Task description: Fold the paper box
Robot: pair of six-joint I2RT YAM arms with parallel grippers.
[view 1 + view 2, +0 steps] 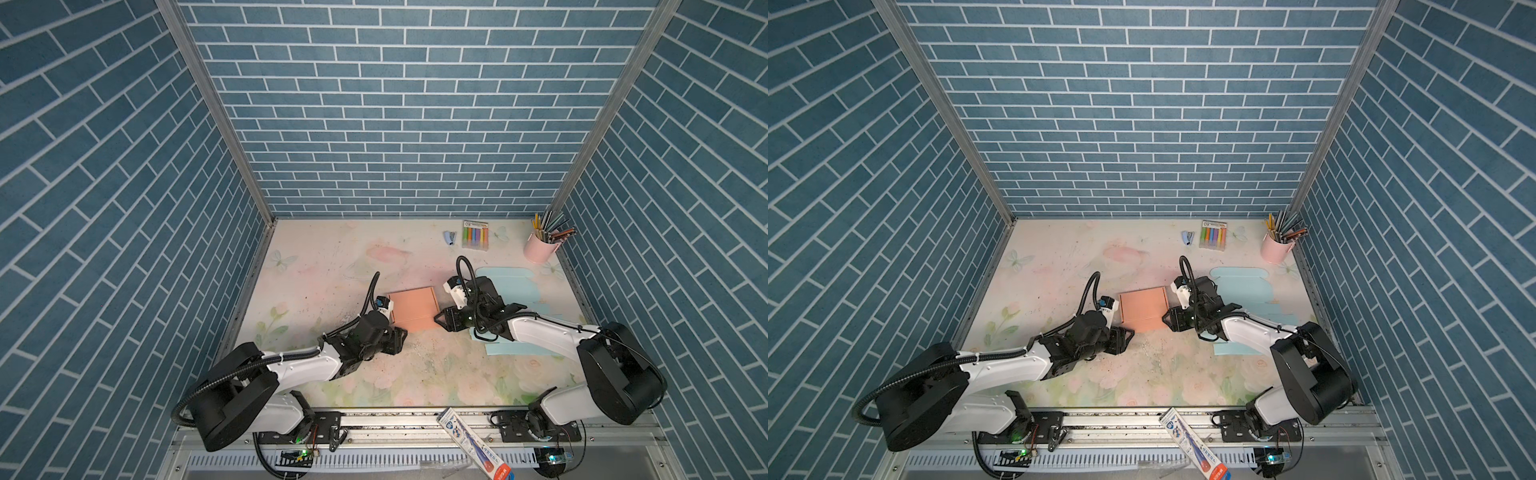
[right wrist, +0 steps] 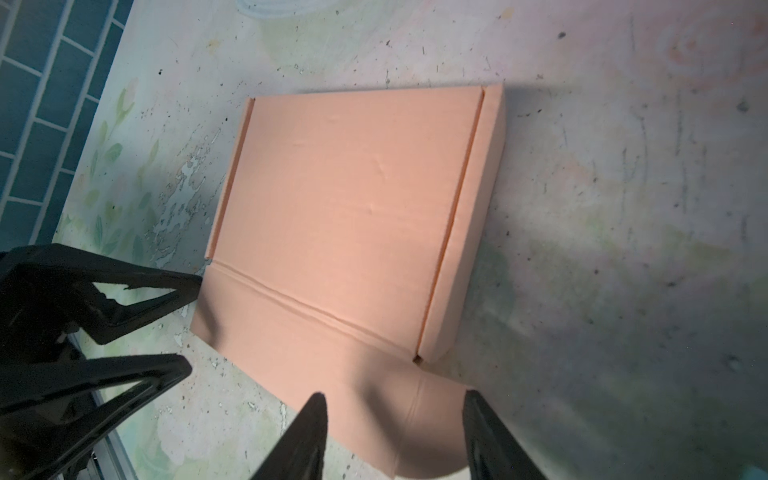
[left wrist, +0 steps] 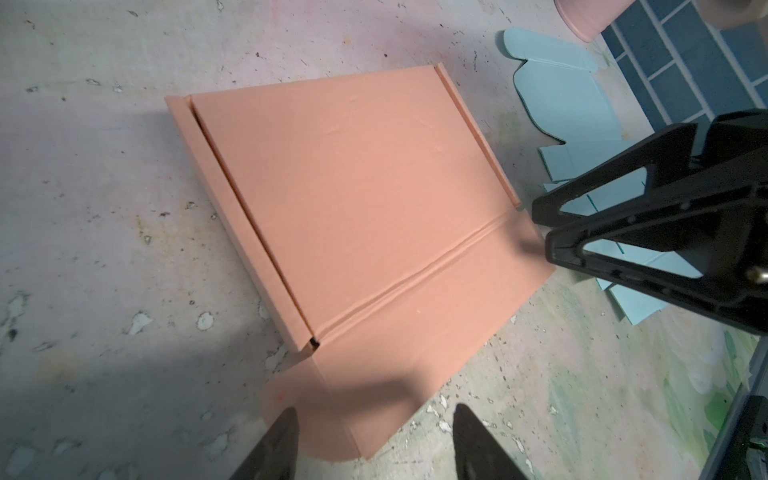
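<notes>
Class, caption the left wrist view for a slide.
Open left fingers over the box's unfolded flap; right fingers alongside.

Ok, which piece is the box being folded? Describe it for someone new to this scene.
On the floral-printed table, look at the middle, between the left gripper and right gripper. The salmon-pink cardboard box lies there, lid closed. Unlike the flat pale blue cardboard sheet beside it, it is pink and mostly folded up.

Blue brick-patterned walls (image 1: 407,104) enclose a worn pastel floral tabletop (image 1: 332,257) on three sides.
</notes>
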